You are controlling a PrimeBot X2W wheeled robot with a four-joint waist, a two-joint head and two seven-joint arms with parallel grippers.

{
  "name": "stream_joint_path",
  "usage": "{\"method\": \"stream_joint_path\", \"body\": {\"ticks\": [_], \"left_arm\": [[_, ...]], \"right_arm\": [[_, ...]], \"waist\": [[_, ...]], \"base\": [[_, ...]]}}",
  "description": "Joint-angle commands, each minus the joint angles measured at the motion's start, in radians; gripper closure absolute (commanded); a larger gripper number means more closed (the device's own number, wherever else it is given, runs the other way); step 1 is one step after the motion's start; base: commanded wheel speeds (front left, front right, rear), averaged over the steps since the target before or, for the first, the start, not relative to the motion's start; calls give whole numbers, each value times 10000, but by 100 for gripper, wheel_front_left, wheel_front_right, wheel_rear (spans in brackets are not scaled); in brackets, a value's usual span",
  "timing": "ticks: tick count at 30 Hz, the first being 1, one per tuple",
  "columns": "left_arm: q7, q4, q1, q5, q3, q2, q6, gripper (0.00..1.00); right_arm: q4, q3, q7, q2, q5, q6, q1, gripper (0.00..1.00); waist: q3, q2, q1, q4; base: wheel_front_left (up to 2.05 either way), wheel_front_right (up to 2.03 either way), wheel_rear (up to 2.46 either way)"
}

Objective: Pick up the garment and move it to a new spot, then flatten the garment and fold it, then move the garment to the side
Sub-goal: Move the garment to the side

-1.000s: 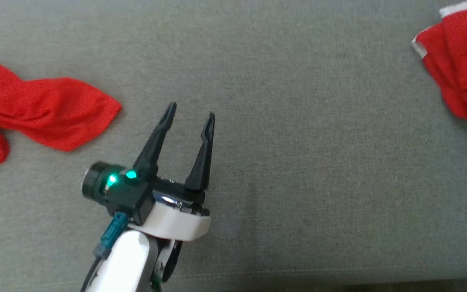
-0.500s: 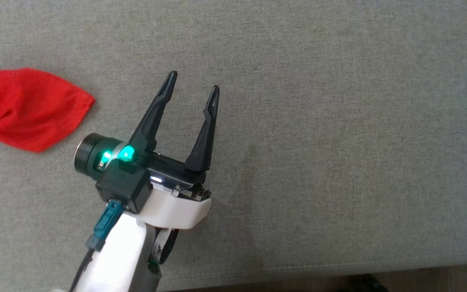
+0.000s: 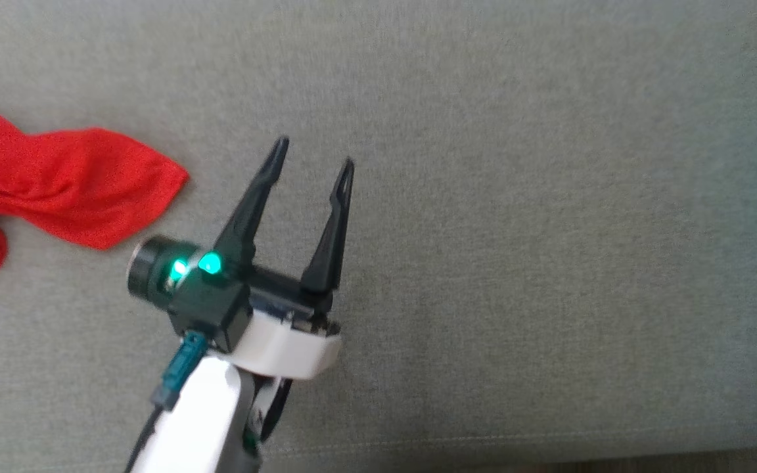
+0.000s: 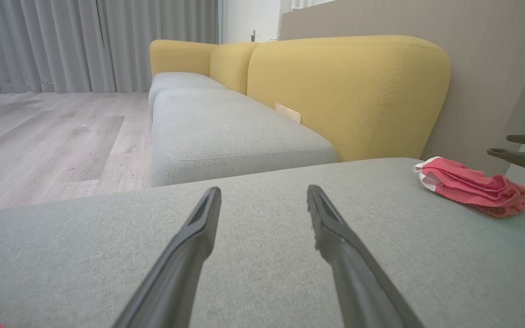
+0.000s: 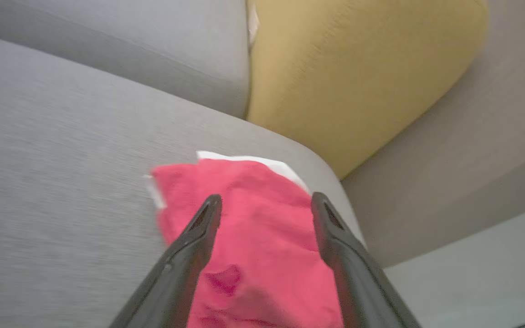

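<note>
Grey sofa cushion [image 3: 516,263] carries two red pieces. At its right end the folded garment [image 5: 262,232] lies directly beneath the right gripper [image 5: 266,197], jaws apart, holding nothing. A crumpled garment [image 3: 69,184] lies left of the left gripper [image 3: 314,152], likewise spread and empty, the nearer arm.

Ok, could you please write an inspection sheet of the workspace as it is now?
Surface: grey sofa cushion, plain fabric.
Job's things: folded red garment with white trim, near the cushion's right edge.
Clutter: loose red cloth, crumpled, at the left.
Tools: left tool open, holding nothing; right tool open, above the folded garment.
Cables: teal plug with a dark cable at the left wrist.
Surroundings: yellow backrest, wood floor, grey curtains.
</note>
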Motion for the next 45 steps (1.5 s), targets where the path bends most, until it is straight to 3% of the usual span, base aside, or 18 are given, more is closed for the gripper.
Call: {"method": "stream_joint_path", "body": {"ticks": [1, 4, 6, 12, 14, 17, 19, 30, 39, 45], "left_arm": [[-51, -165, 307, -27, 271, 20, 102, 0], [-51, 90, 727, -192, 291, 20, 261, 0], [-51, 229, 883, -238, 308, 20, 304, 0], [-51, 1483, 1989, -311, 676, 20, 610, 0], [-51, 1870, 2317, -375, 844, 20, 658, 0], [-51, 2243, 2679, -421, 1139, 28, 711, 0], [-51, 2344, 2851, -444, 1359, 28, 741, 0], [-51, 1458, 4030, -337, 1966, 23, 689, 0], [-51, 607, 4808, 61, 2089, 22, 1078, 0], [-51, 611, 5061, -49, 2352, 21, 911, 0]], "right_arm": [[-530, 308, -395, 419, 358, -9, 441, 0], [-533, 864, -1029, 1297, 855, -9, 985, 0], [-444, 1060, -1306, 1557, 1056, -9, 1177, 0], [638, 2450, -3501, 2799, 2271, -9, 2201, 0], [1025, 2946, -4431, 3068, 2738, -9, 2477, 0], [1512, 3342, -4929, 3365, 2993, -9, 2769, 0], [1581, 3527, -5027, 3607, 2914, -9, 2933, 0], [-916, 3857, -5052, 4204, 2409, -9, 5190, 0], [-1198, 3407, -5053, 4285, 2522, -9, 6305, 0], [-1109, 3352, -5053, 4248, 2609, -9, 6471, 0]], "waist": [[-944, 0, -1, 10], [-1746, 0, -1, 25], [-2037, 0, -1, 46], [-3576, 0, -1, 112], [-4029, 0, -1, 111], [-4541, 0, -1, 61], [-4762, 0, -1, 20], [-5661, 0, -1, -182], [-6238, 0, -1, -230], [-6379, 0, -1, -191]], "base": [[0, 0, 0], [0, 0, 0], [0, 0, 0], [0, 0, 0], [0, 0, 0], [0, 0, 0], [0, 0, 0], [0, 0, 0], [0, 0, 0], [0, 0, 0]]}}
